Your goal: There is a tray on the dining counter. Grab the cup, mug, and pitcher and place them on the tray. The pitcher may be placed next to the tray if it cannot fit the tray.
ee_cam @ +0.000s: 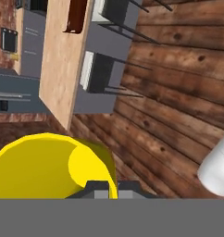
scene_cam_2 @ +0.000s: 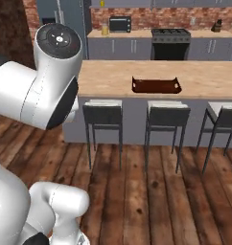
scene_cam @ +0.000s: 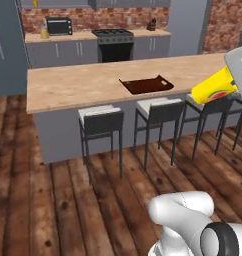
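Gripping the cup point(scene_cam: 215, 90), the gripper point(ee_cam: 106, 189) is seen at the bottom of the hand view with its jaws clenched on the yellow rim, one dark finger tip on each side of the wall; the cup's open mouth point(ee_cam: 88, 167) is turned toward the hand camera. In the left base view the cup is carried tilted almost on its side at the right edge, in the air in front of the dining counter point(scene_cam: 73, 82) and above the stools point(scene_cam: 101, 120); a red and green fruit picture is visible on its side, and the white hand is met at its upper right end. The tray point(scene_cam: 146, 84) lies flat on the dining counter, near the front edge, dark brown with raised rim and nothing on it; it is well apart from the cup, to the cup's left in that view. In the right base view the tray point(scene_cam_2: 156, 86) is seen beyond two stools point(scene_cam_2: 103, 115), while the arm's large white joint point(scene_cam_2: 39, 81) covers the left part of the picture. Behind the dining counter a grey-cabinet counter point(scene_cam: 53, 36) is shown against a red brick wall, with a dark microwave point(scene_cam: 59, 25), a black stove point(scene_cam: 113, 42) and a small yellow item point(scene_cam: 44, 32) beside the microwave, too small to be identified; the floor point(scene_cam: 53, 200) is of dark wooden planks.
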